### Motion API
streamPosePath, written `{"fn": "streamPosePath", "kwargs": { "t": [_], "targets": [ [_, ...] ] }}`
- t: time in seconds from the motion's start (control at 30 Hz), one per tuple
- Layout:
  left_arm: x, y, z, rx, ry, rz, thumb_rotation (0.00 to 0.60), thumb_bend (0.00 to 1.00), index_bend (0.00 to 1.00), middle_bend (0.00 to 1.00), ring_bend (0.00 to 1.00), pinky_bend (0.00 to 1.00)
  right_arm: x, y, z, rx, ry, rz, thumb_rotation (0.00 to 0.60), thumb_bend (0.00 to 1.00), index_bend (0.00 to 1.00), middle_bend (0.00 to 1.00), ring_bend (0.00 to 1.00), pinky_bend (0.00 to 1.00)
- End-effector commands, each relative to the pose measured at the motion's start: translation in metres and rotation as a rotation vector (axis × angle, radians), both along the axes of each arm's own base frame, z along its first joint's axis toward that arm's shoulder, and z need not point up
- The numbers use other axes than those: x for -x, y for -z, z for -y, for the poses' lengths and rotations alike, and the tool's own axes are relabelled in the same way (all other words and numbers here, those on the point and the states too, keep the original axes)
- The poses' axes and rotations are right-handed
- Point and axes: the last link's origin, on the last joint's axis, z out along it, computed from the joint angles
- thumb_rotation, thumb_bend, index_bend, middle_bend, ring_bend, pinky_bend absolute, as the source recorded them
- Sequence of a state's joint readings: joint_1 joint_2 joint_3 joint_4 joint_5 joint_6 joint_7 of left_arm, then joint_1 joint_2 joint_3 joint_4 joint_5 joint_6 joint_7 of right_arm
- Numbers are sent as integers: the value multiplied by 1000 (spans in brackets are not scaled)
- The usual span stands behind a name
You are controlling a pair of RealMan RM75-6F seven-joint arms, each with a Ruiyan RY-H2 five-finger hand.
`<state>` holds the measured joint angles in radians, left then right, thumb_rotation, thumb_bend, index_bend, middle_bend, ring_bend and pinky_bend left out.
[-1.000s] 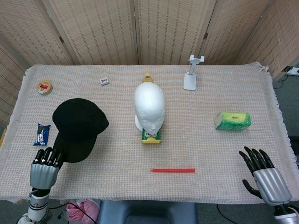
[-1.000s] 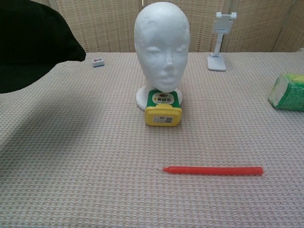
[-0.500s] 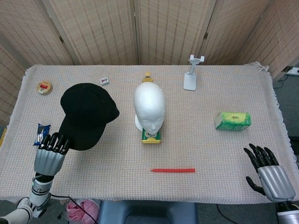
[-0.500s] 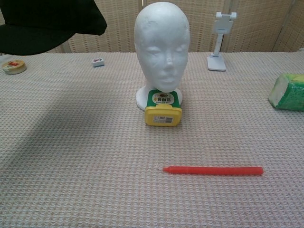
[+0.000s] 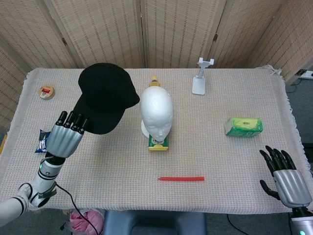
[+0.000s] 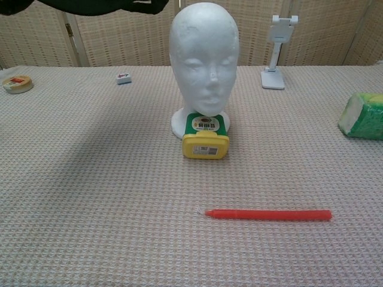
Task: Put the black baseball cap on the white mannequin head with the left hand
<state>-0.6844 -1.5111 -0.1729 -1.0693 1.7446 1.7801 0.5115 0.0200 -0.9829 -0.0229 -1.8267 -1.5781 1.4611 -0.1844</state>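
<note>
Here the left robot hand [image 5: 64,138], at the lower left of the head view, holds the black baseball cap [image 5: 106,96] by the edge of its brim, fingers curled up around it. The cap rides in the air up and to the right of that hand, its long axis slanting from the brim at lower left to the crown at upper right. The crown sits just left of the white mannequin head [image 5: 156,110] at frame centre and overlaps its edge; whether they touch I cannot tell. In the chest view only the cap's dark underside shows, along the top left edge. So the coming move turns on carrying the cap rightward over the crown of the mannequin.

The right robot hand [image 5: 285,179], at the lower right, is empty with fingers spread, well apart from everything. The yellow-and-green box [image 6: 205,137] touching the mannequin's base carries a label too small to read.
</note>
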Motion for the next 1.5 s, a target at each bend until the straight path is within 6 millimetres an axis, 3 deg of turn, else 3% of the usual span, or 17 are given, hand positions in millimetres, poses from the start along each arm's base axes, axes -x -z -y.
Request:
{"fn": "streamPosePath", "kwargs": {
  "t": [0.03,0.3,0.77,1.13,1.3,1.5],
  "targets": [
    [-18,1,-14,-2,5,-29,600,461,686,748,585,694,2,0,3,1,8,0,600,254,0,0,0,0],
    [-56,15,-37,32,12,-61,600,461,686,748,583,695,7,1,11,-30,36,8,600,253,0,0,0,0],
    [-87,22,-72,68,-44,-63,600,461,685,748,582,695,17,2,27,-36,94,7,600,253,0,0,0,0],
    [-113,44,-45,56,-98,-98,600,461,682,748,581,694,20,9,33,-102,115,27,600,253,0,0,0,0],
    [-134,55,-30,62,-85,-97,600,461,683,748,581,694,20,5,33,-115,110,43,600,254,0,0,0,0],
    [-144,63,-17,64,-97,-97,600,461,682,748,581,695,19,0,28,-116,95,58,600,253,0,0,0,0]
  ]
}}
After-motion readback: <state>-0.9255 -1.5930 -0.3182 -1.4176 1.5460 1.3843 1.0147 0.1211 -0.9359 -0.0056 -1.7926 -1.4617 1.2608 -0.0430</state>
